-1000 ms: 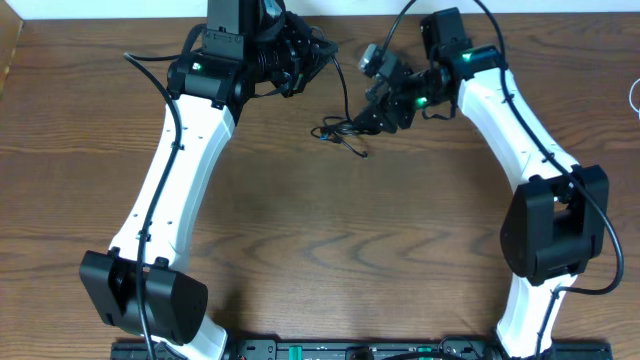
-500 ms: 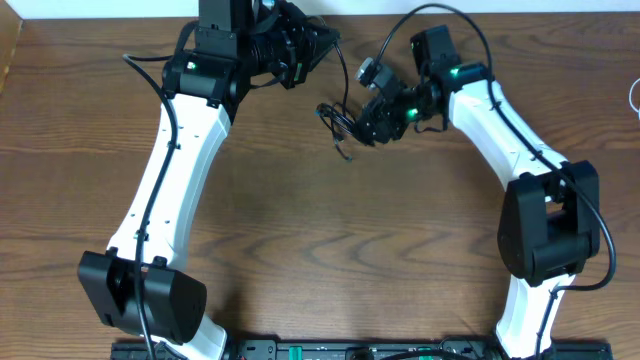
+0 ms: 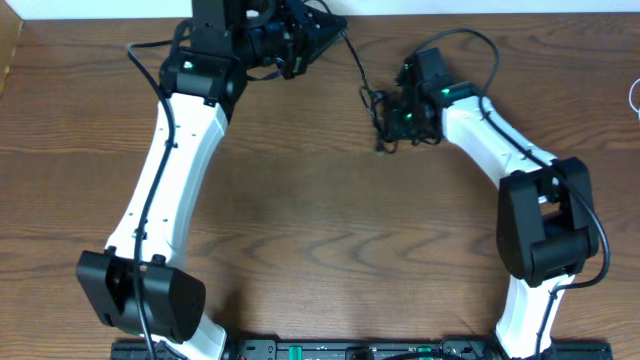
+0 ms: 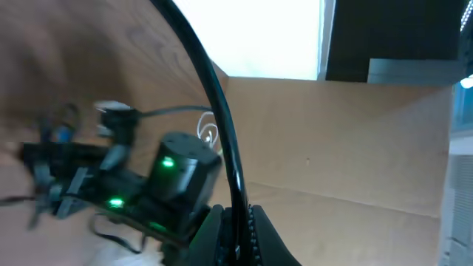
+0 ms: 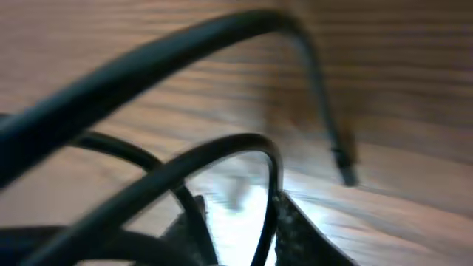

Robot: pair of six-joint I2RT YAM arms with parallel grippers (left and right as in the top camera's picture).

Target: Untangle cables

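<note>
A small tangle of thin black cables [image 3: 379, 104] hangs at my right gripper [image 3: 392, 120] at the far middle of the table. One black cable [image 3: 357, 68] runs from the tangle up to my left gripper [image 3: 326, 24] at the far edge. In the left wrist view the left gripper [image 4: 236, 238] is shut on that black cable [image 4: 215, 103]. In the blurred right wrist view black cable loops [image 5: 148, 66] pass between the fingers of the right gripper [image 5: 240, 229], and a plug end [image 5: 344, 168] dangles above the wood. A white cable [image 4: 210, 134] shows far behind.
The wooden table [image 3: 320, 230] stretches toward the front between both white arms. A white cord [image 3: 636, 95] shows at the right edge. A cardboard wall [image 4: 355, 140] stands behind the table in the left wrist view.
My right gripper has carried the black tangle right and down. My left gripper has moved slightly farther back. The cable between them now runs straighter.
</note>
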